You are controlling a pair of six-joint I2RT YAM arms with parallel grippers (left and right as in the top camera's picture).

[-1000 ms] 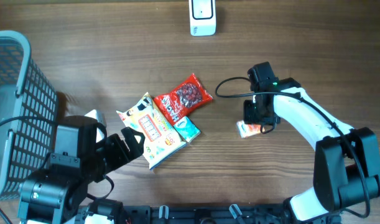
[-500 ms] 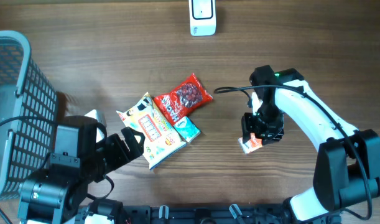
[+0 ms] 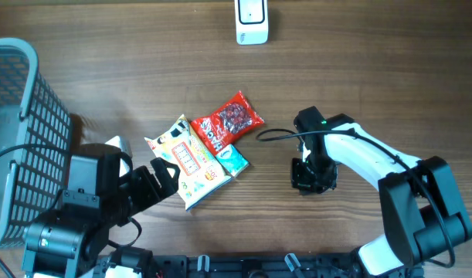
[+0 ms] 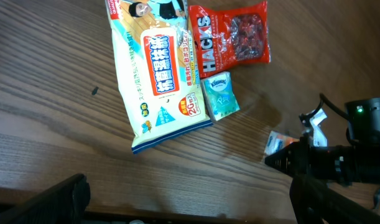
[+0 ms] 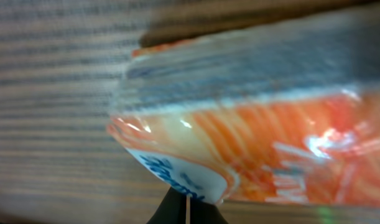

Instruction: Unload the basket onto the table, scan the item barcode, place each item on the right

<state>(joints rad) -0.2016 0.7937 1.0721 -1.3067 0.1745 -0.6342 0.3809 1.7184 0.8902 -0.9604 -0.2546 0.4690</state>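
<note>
Packet (image 5: 252, 143) lengthwise across right tool (image 3: 311, 176)

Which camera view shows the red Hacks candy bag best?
The left wrist view: the red Hacks bag lies large and flat, its lettering readable. Overhead shows it whole but small. The right wrist view shows only a blurred orange packet, not this bag.

The right gripper (image 3: 311, 176) sits lower and further left on the table than a second ago, closer to the near edge, with the white forearm swung round behind it. Its jaws, part-open before, are now pressed together at the edge of the small orange-and-white plastic packet (image 4: 278, 143). That packet, plainly visible beside the gripper earlier from overhead, is now hidden beneath it. The thin black cable (image 3: 270, 134) has trailed leftward.
</note>
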